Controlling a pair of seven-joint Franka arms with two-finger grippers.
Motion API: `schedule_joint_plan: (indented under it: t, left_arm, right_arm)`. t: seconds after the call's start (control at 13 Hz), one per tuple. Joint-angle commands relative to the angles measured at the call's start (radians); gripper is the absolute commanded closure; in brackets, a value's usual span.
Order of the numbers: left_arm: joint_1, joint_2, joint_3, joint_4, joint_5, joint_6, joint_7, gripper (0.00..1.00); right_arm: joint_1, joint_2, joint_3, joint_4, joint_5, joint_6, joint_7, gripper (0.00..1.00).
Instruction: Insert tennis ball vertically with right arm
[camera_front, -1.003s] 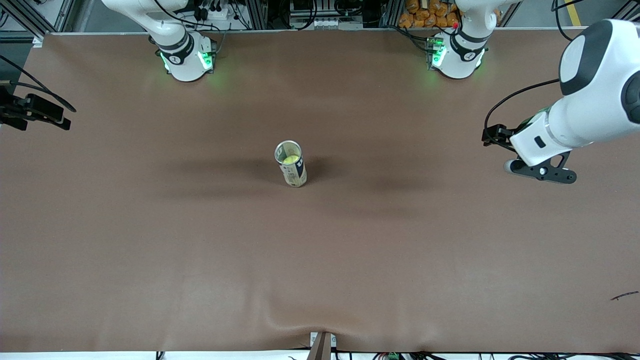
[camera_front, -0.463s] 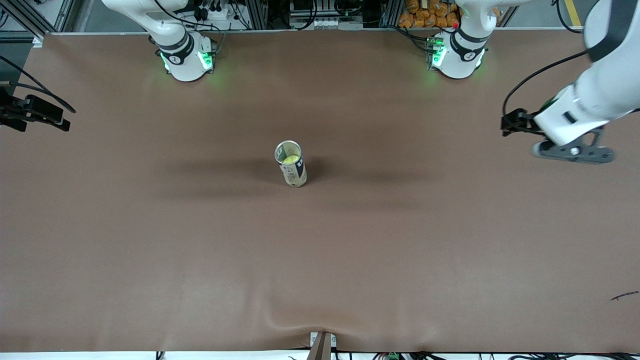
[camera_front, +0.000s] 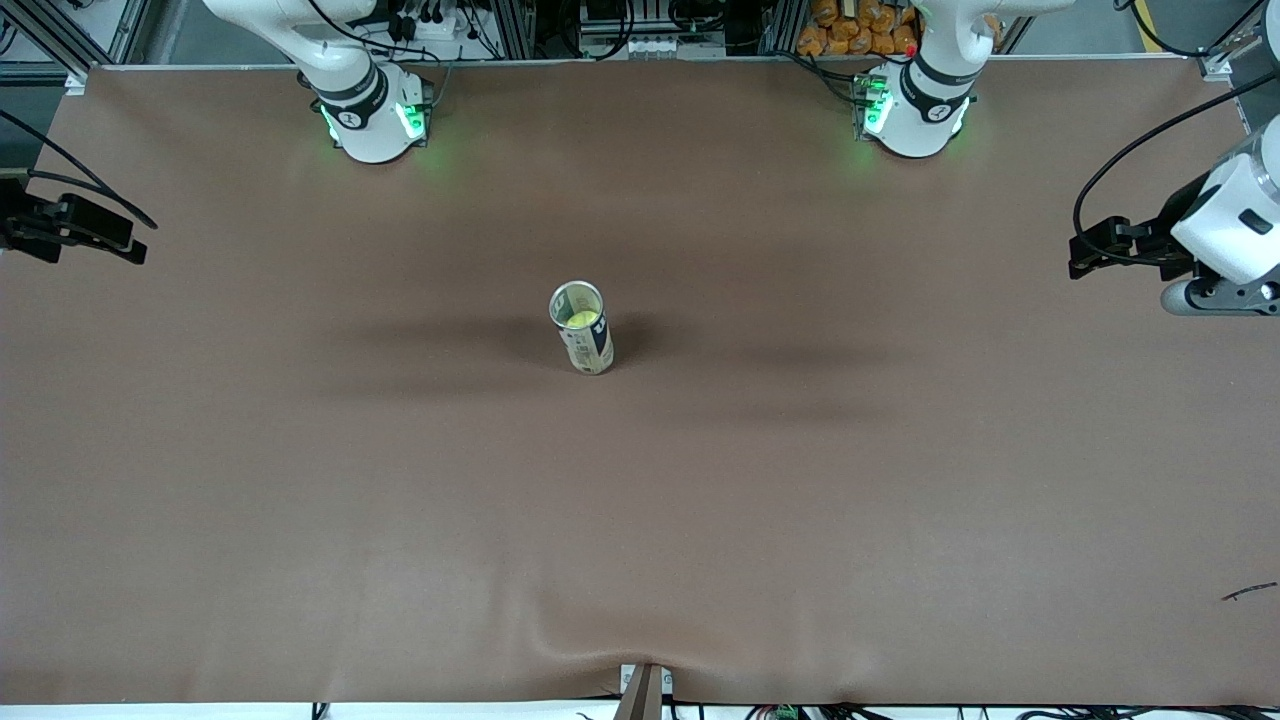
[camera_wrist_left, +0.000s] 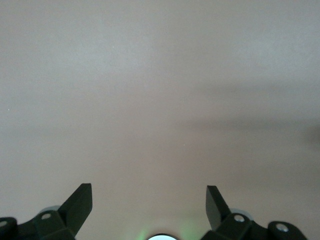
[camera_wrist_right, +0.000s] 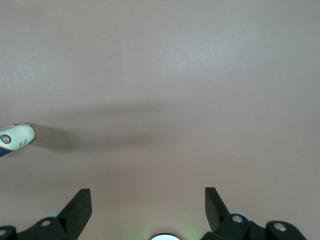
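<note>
- A tall can (camera_front: 582, 328) stands upright in the middle of the brown desk (camera_front: 300, 480). Its top is open.
- A yellow tennis ball (camera_front: 583, 318) sits inside the can. You can see it through the open top.
- The can has a pale side with a dark blue patch on it.
- The right wrist view shows the can at the edge of the picture, with its shadow lying on the desk beside it.
- The right claw (camera_wrist_right: 148, 200) is up in the air over the bare desk. Its two black fingers (camera_wrist_right: 80, 205) are spread wide apart. Nothing is between them.
- In the front view only a black part of the right arm shows, at the right arm's end of the desk, well apart from the can.
- The left claw (camera_wrist_left: 149, 199) is also up in the air over the bare desk. Its two fingers (camera_wrist_left: 215, 202) are spread wide apart too, and it holds nothing.
- In the front view the left arm shows at the left arm's end of the desk, well apart from the can. It is white with black parts and a black cable.
- The two arm bases stand along the top edge of the desk. Each one glows green.
- A small dark scrap (camera_front: 1249, 592) lies on the desk near the corner at the left arm's end, close to the front camera.
</note>
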Motion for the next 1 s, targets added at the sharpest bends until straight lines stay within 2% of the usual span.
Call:
schedule_joint_plan:
  t: [0.0, 0.15, 0.54, 0.93]
  left_arm:
    - [-0.017, -0.086, 0.006, -0.044, 0.007, -0.020, -0.048, 0.00]
    - [-0.010, -0.150, 0.005, -0.123, 0.004, 0.002, -0.051, 0.00]
    - [-0.005, -0.135, 0.006, -0.112, 0.002, 0.010, -0.048, 0.00]
    - [0.047, -0.127, 0.006, -0.115, -0.001, 0.050, -0.031, 0.00]
  right_arm:
    - [0.003, -0.031, 0.008, -0.026, -0.003, 0.009, 0.032, 0.00]
    - [0.001, -0.031, 0.008, -0.025, -0.003, 0.006, 0.032, 0.00]
    - [0.003, -0.031, 0.008, -0.022, -0.003, -0.001, 0.032, 0.00]
    - [0.003, -0.029, 0.008, -0.019, -0.003, -0.001, 0.032, 0.00]
